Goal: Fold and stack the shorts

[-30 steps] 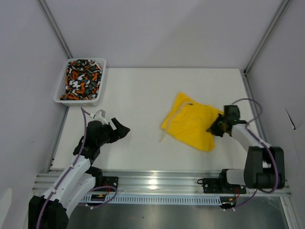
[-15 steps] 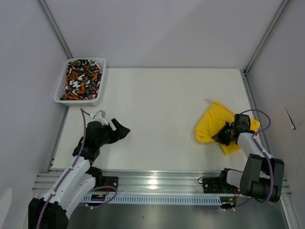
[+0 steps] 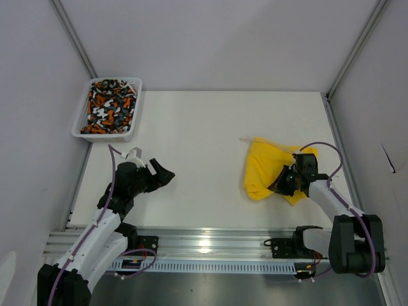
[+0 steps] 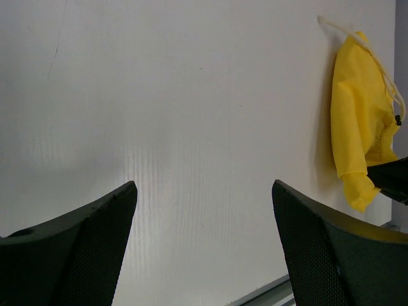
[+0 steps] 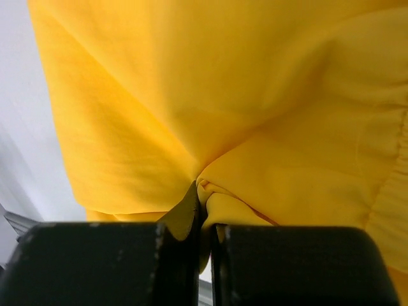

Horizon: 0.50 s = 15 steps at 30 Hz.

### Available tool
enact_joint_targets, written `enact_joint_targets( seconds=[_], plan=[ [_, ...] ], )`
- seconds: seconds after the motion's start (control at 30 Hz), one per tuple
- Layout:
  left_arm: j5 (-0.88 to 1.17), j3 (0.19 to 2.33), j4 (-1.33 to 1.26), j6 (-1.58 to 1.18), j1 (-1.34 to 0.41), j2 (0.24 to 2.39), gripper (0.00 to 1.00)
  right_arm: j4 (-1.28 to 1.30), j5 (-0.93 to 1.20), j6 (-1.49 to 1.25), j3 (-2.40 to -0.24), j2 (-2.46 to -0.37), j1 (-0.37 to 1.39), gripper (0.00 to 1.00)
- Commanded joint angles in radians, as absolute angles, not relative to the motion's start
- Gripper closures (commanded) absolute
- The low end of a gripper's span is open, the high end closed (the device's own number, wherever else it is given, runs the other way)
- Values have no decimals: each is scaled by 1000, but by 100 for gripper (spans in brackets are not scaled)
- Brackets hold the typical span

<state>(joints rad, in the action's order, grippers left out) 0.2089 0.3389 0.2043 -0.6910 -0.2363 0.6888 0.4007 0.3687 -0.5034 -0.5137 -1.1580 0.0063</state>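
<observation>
The yellow shorts [image 3: 264, 169] lie bunched at the right of the table, a pale drawstring trailing from their far corner. My right gripper [image 3: 285, 180] is shut on a pinched fold of the yellow shorts [image 5: 210, 127], which fill its wrist view. The patterned shorts [image 3: 109, 106] sit heaped in the white basket [image 3: 134, 118] at the far left. My left gripper [image 3: 164, 173] hovers open over bare table at the near left, holding nothing. From its wrist view the yellow shorts [image 4: 360, 121] show far off at the right.
A metal rail [image 3: 210, 241] runs along the table's near edge in front of both arm bases. Grey walls with slanted frame bars close in the left, right and far sides.
My right gripper has dragged the yellow shorts right and toward the near edge, then back left, bunching them into a smaller heap. The left arm has stayed still.
</observation>
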Motion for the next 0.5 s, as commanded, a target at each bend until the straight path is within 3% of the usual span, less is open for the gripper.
enact_joint_targets(
  seconds=[0.0, 0.13, 0.17, 0.3, 0.47],
  plan=[
    [218, 371, 187, -706, -248, 690, 12, 414, 367, -509, -509, -1144, 80, 100],
    [213, 370, 179, -709, -261, 696, 12, 446, 374, -482, -560, -1235, 225, 100],
    [212, 370, 178, -709, -261, 698, 12, 452, 364, -477, -574, -1258, 330, 100],
    [209, 367, 170, -712, -265, 706, 12, 511, 243, -486, -635, -1330, 521, 100],
    [203, 362, 170, -710, -273, 704, 12, 494, 251, -511, -603, -1258, 416, 100]
  ],
)
